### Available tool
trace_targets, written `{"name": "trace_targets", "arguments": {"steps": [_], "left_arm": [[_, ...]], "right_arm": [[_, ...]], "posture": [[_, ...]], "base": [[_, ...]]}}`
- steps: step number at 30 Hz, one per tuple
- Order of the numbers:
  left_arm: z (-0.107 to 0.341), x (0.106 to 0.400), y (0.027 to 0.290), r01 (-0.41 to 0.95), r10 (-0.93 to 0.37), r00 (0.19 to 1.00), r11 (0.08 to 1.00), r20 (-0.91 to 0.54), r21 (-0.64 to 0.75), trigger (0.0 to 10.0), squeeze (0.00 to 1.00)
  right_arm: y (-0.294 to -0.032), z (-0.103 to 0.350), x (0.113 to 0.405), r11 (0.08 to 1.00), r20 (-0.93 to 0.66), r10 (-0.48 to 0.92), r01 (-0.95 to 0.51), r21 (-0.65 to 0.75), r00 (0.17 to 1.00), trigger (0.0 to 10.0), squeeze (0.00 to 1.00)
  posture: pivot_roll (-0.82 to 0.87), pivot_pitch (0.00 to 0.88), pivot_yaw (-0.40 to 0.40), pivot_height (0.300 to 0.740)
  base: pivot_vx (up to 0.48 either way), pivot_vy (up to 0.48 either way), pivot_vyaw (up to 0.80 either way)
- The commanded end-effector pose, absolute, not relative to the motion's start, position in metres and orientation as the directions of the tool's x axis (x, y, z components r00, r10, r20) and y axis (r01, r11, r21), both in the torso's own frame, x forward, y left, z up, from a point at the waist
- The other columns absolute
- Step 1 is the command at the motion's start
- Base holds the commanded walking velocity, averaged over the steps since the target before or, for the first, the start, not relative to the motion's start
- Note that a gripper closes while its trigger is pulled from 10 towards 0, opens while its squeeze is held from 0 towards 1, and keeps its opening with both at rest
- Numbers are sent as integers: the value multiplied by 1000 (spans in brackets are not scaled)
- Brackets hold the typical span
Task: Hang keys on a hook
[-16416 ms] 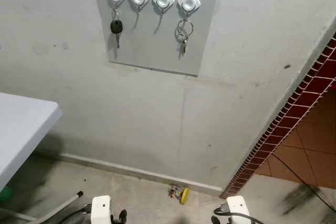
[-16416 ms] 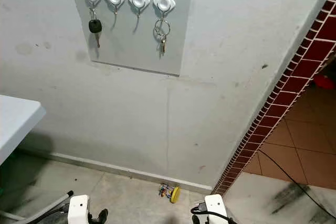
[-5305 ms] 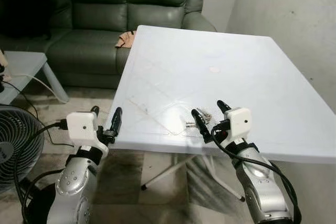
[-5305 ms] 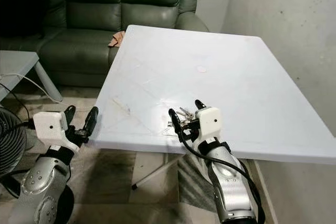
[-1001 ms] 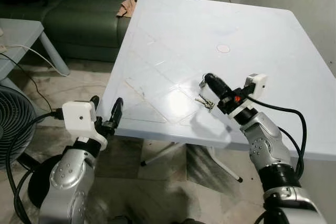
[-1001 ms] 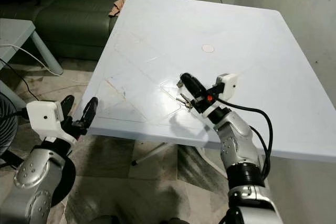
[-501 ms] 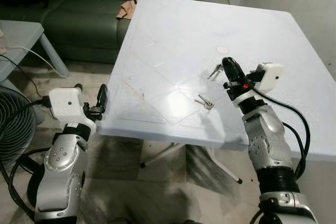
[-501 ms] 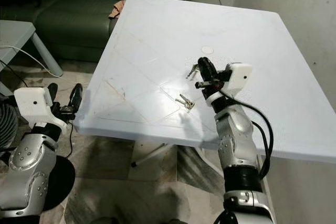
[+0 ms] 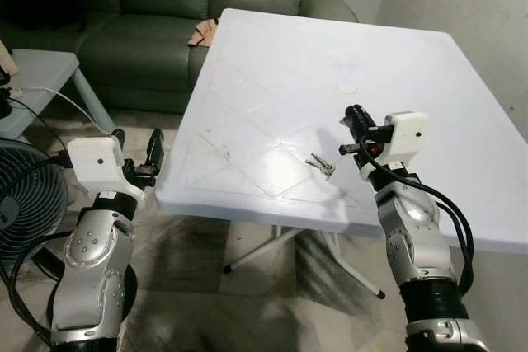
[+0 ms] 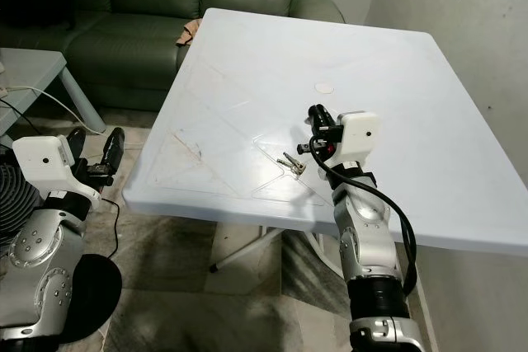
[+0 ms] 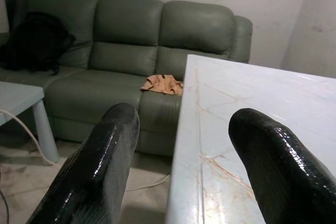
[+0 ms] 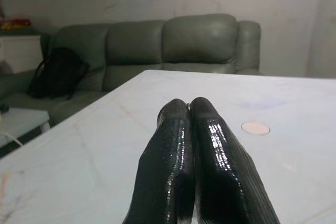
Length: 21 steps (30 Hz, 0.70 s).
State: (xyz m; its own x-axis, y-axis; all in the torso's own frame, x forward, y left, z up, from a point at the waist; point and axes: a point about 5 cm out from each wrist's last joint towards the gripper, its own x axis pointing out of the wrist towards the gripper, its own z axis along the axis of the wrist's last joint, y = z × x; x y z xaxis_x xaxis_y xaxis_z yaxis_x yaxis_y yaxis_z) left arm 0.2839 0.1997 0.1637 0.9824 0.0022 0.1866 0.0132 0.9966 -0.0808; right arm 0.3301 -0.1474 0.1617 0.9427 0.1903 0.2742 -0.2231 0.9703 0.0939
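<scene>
Lying flat near the front edge of the white table (image 9: 272, 47), the keys (image 9: 321, 163) are a small silvery bunch — no fob visible. Right gripper (image 9: 353, 114) hovers above the tabletop at about 1 o'clock from the keys, near but apart, fingers pressed together with a key between them. Left gripper (image 9: 136, 145) is off the table's left edge, fingers spread wide. Green sofa (image 9: 165, 6) behind.

White table (image 9: 272, 72), silver keys (image 9: 321, 163), dark green sofa (image 9: 165, 14), orange cloth (image 11: 162, 83).
</scene>
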Motion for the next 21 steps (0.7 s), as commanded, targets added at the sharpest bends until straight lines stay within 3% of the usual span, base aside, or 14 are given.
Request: {"name": "trace_targets", "arguments": {"steps": [1,14,21], "left_arm": [[163,286,201,8,8,982,997,190,-81,10000,0],[156,295,195,4,10,985,996,170,-84,10000,0],[160,304,197,-10,26,984,996,179,-91,10000,0]], "right_arm": [[-143,164,328,972,279,194,-223,78,941,10000,0],[-140,161,333,980,224,171,-188,59,959,10000,0],[-136,159,337,980,205,178,-192,52,963,10000,0]], "posture": [[-68,0,-43,724],[-83,0,-39,724],[-84,0,-33,724]], "base": [[0,0,0],[0,0,0],[0,0,-674]]}}
